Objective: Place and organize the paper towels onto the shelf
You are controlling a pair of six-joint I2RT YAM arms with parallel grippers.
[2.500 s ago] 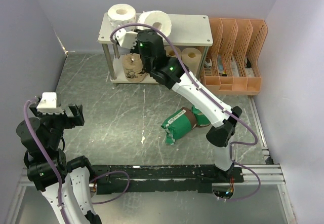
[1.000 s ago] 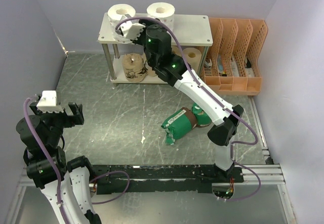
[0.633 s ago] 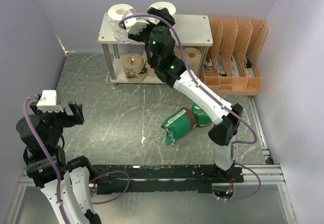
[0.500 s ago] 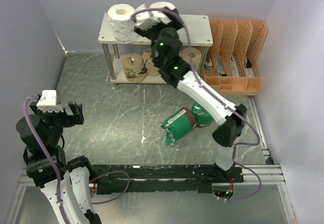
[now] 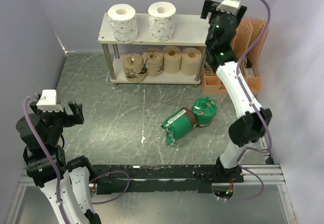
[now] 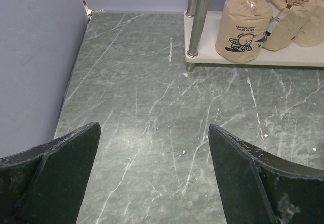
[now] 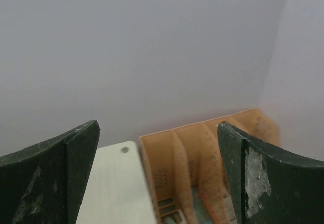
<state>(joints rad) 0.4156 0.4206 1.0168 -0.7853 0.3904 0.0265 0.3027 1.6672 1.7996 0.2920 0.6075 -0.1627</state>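
Two white paper towels (image 5: 123,22) (image 5: 162,20) stand upright on the top board of the shelf (image 5: 190,29). Four tan rolls line its lower tier, the labelled one (image 5: 133,67) (image 6: 242,27) leftmost. Two green-wrapped rolls (image 5: 179,124) (image 5: 204,110) lie on the floor. My right gripper (image 5: 217,6) (image 7: 157,124) is open and empty, raised over the shelf's right end (image 7: 114,183). At the near left, my left gripper (image 5: 61,113) (image 6: 154,125) is held well up, open and empty over bare floor.
An orange perforated file rack (image 5: 238,57) (image 7: 202,158) stands right of the shelf, against the back wall. Walls close in on the left and right sides. A shelf leg (image 6: 198,16) stands ahead of my left gripper.
My right gripper opened, let go of the second white roll on the top board, and swung up and right to the shelf's right end. The left arm stayed still.
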